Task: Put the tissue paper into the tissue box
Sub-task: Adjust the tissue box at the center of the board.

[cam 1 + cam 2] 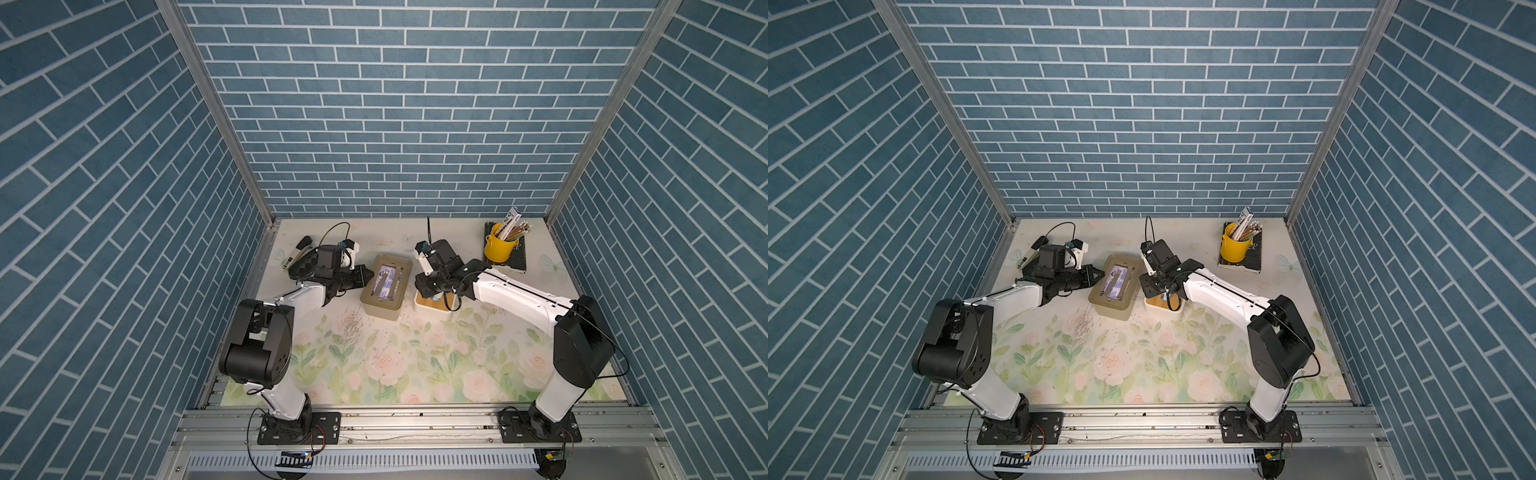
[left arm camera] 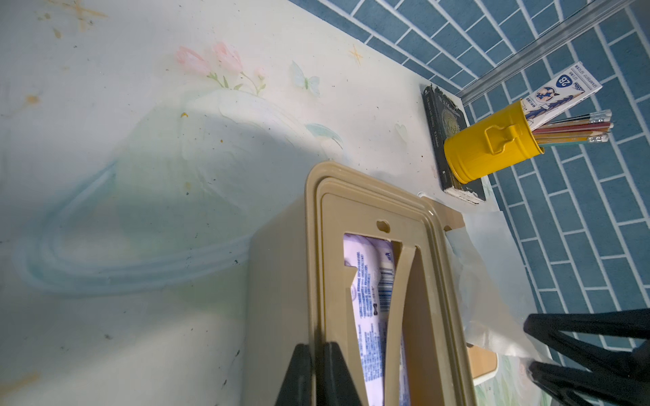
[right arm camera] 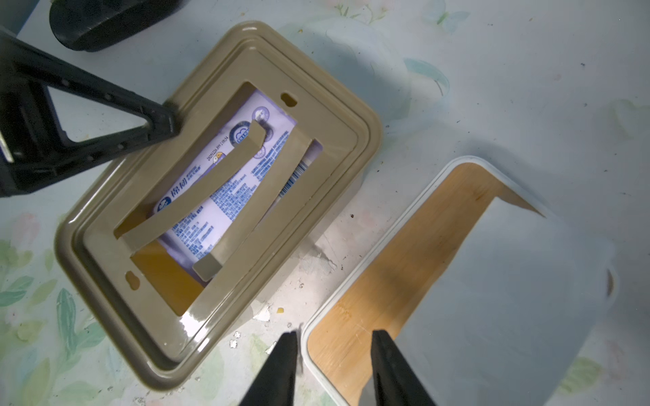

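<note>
Purple-white tissue paper pack [image 3: 225, 197] half hidden inside khaki plastic tissue box [image 3: 334, 165]
Left claw [image 2: 316, 348] pinches the box's rim; right claw [image 3: 335, 334], spread, hangs beside the box over a white-rimmed bamboo lid [image 3: 404, 253].

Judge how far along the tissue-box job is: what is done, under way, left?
Done: the purple tissue pack lies inside the tan tissue box. In hand: the left tool pinches the box's rim; the right tool stands open astride the edge of the wooden lid. Left: probably letting go of the box. A loose white sheet partly covers the wooden lid.
</note>
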